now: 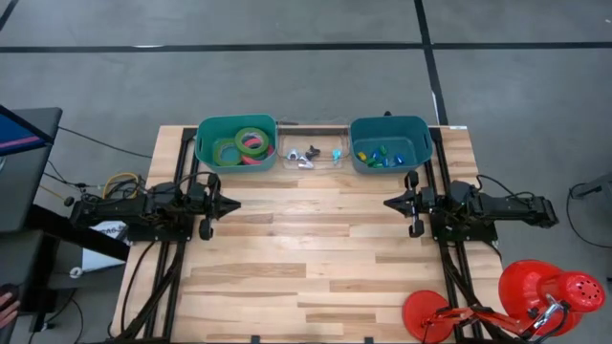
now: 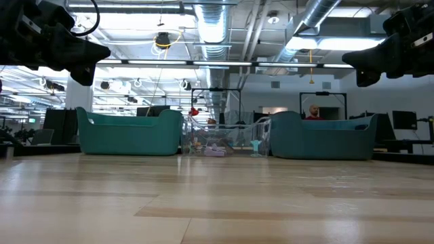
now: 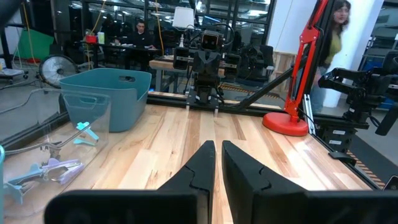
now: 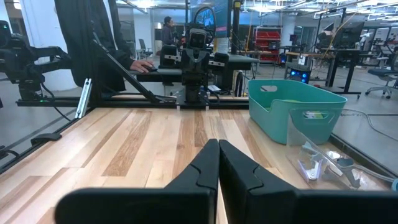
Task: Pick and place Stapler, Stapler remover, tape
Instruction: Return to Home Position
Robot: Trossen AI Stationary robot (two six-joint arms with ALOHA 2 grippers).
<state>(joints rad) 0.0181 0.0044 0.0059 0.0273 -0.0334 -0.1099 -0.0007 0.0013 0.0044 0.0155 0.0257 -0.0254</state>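
Note:
Three tape rolls (image 1: 245,145), two green and one pinkish red, lie in the left teal bin (image 1: 204,151) at the table's far edge. A clear tray (image 1: 287,162) between the bins holds staple removers (image 1: 304,157). The right teal bin (image 1: 418,153) holds small blue, green and yellow staplers (image 1: 378,155). My left gripper (image 1: 235,204) hovers shut over the table's left side, pointing right; the left wrist view shows its fingers together (image 3: 216,163). My right gripper (image 1: 386,203) hovers shut over the right side, pointing left, fingers closed (image 4: 217,163).
A red desk lamp (image 1: 535,296) sits at the table's near right corner. Bare wooden table (image 1: 316,258) lies between the two arms and toward the near edge. People stand and sit in the room beyond the table.

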